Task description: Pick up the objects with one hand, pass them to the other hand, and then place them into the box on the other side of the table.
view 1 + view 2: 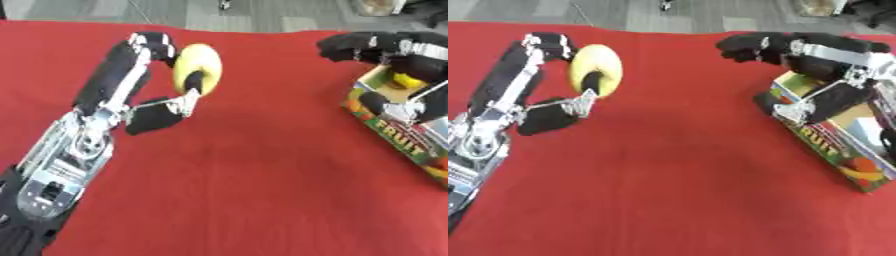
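Observation:
My left hand [149,107] is raised over the left of the red table, shut on a round yellow fruit [198,66], with the fingers curled over its top and the thumb under it. My right hand [815,55] hovers over the far end of the fruit box [411,142] at the right edge, fingers loosely curled and holding nothing. Inside the box a small yellow thing [404,80] shows beneath the hand. The two hands are well apart.
The red cloth [254,175] covers the whole table. The box bears a printed fruit label on its side wall. Grey floor lies beyond the far edge.

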{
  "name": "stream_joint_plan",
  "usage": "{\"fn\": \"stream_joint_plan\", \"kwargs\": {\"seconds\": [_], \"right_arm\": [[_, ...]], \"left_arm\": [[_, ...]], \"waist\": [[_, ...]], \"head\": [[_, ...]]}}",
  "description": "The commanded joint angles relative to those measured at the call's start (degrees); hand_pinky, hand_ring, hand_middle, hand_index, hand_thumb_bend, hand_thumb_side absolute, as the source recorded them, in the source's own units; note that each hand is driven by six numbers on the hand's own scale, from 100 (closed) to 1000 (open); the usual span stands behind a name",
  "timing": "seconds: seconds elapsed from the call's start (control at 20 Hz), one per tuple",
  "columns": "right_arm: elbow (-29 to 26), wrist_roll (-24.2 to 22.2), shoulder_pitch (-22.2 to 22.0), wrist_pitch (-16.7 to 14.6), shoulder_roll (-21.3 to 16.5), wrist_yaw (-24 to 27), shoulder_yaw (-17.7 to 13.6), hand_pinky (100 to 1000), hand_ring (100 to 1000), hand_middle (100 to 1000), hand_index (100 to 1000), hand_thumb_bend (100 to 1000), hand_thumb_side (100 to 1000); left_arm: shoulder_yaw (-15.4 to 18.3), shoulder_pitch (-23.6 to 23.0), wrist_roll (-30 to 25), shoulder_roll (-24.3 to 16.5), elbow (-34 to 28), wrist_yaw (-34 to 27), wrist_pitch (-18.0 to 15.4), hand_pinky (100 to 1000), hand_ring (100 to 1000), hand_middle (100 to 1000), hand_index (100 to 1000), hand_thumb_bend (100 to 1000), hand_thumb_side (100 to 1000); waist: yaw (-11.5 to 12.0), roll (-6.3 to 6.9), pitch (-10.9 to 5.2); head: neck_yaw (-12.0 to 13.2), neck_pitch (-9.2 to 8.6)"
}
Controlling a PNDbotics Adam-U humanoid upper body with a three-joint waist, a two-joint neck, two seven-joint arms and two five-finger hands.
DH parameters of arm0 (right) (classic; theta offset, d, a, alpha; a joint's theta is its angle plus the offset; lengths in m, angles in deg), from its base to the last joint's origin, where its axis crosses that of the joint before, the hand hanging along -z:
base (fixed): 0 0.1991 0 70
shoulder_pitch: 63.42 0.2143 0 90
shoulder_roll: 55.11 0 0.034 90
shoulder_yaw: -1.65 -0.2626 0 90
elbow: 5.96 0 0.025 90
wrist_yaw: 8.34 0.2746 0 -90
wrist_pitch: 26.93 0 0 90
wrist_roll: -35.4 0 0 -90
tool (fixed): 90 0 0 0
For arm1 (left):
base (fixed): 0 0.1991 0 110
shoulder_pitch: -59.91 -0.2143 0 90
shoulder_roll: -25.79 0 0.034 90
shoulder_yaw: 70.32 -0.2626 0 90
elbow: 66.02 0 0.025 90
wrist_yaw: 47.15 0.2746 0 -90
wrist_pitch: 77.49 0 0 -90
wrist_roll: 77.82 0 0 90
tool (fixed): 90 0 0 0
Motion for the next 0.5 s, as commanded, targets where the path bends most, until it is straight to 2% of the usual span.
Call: {"fn": "stream_joint_plan", "kwargs": {"seconds": [0.05,0.5], "right_arm": [[0.51,-1.09,1.45,-1.33,-0.52,-1.26,0.17,991,1000,1000,1000,100,207],[3.32,-1.84,3.33,-1.85,0.86,-3.62,1.64,991,1000,1000,1000,100,202]], "left_arm": [[-0.36,1.19,0.43,0.22,-1.31,0.72,-1.38,684,561,484,488,100,331],[-1.88,1.84,1.34,2.15,-1.84,1.41,-3.74,684,559,483,487,100,342]], "waist": [[0.11,-0.07,-1.61],[0.53,-0.06,-1.49]], "head": [[-0.35,0.07],[-1.14,0.02]]}}
